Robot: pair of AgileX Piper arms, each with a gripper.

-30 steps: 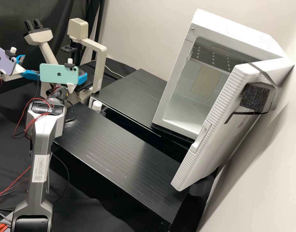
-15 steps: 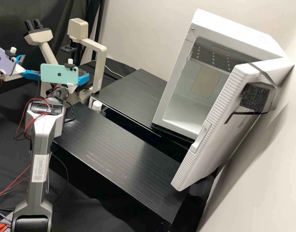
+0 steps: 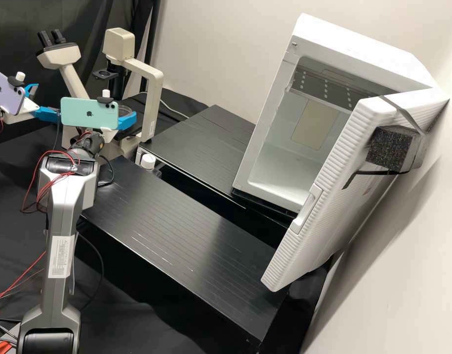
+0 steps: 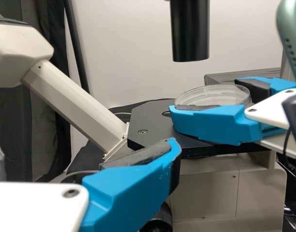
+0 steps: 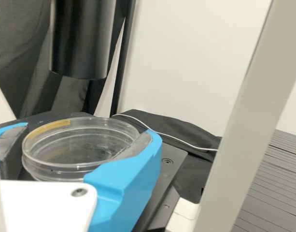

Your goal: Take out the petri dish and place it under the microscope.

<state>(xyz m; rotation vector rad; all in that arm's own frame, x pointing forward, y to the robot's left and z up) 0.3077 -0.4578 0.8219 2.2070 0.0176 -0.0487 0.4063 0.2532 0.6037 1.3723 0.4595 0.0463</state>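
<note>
The petri dish (image 5: 90, 145), clasped in the right gripper (image 5: 85, 137), has been nudged slightly rightward, upper left of the high view — placement under the microscope (image 3: 154, 98) apparently remains; the left gripper (image 3: 47, 101) is spread.

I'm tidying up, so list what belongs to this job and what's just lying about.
Belongs to the job:
Petri dish, in the right gripper
Microscope
Open white cabinet, probably the dish's source

Seemingly just lying about:
White-capped bottle
White cable
</note>
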